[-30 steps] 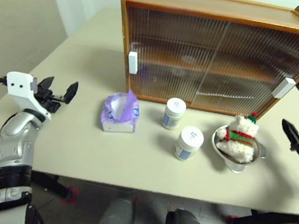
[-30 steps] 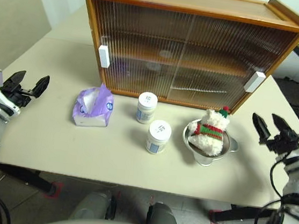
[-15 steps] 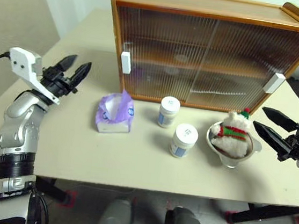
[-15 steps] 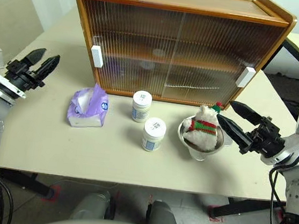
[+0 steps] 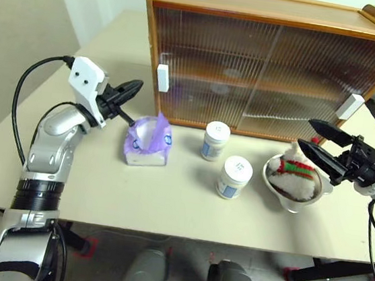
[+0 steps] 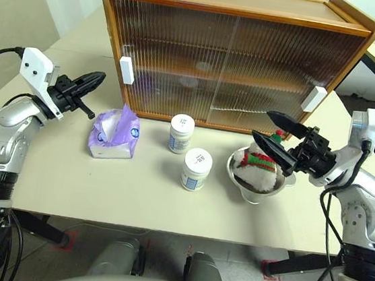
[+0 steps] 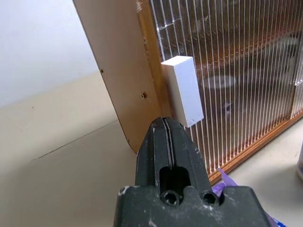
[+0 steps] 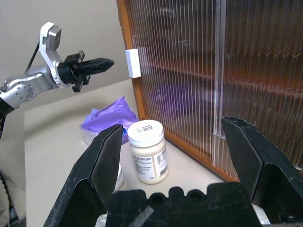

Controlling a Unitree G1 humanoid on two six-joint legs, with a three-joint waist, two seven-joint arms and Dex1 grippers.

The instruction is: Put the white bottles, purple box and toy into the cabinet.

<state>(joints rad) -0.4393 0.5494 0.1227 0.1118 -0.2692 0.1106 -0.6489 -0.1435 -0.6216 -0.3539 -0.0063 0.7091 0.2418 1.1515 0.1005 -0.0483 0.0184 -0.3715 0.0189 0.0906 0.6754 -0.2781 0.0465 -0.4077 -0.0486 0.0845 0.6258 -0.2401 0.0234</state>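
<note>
two white bottles (image 5: 216, 141), blue-and-white labels, lid print unreadable, purple box (image 5: 147, 141)

Bottles (image 5: 215, 141) between box (image 5: 147, 141) and toy (image 5: 295, 174)

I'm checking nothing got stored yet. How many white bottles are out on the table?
2. One white bottle stands just before the cabinet; the other is nearer the table's front edge, beside the bowl holding the toy. The ribbed doors could hide more.

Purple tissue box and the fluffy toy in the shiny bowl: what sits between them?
Two small white bottles with round lids stand between them, seen in the left eye view.
</note>
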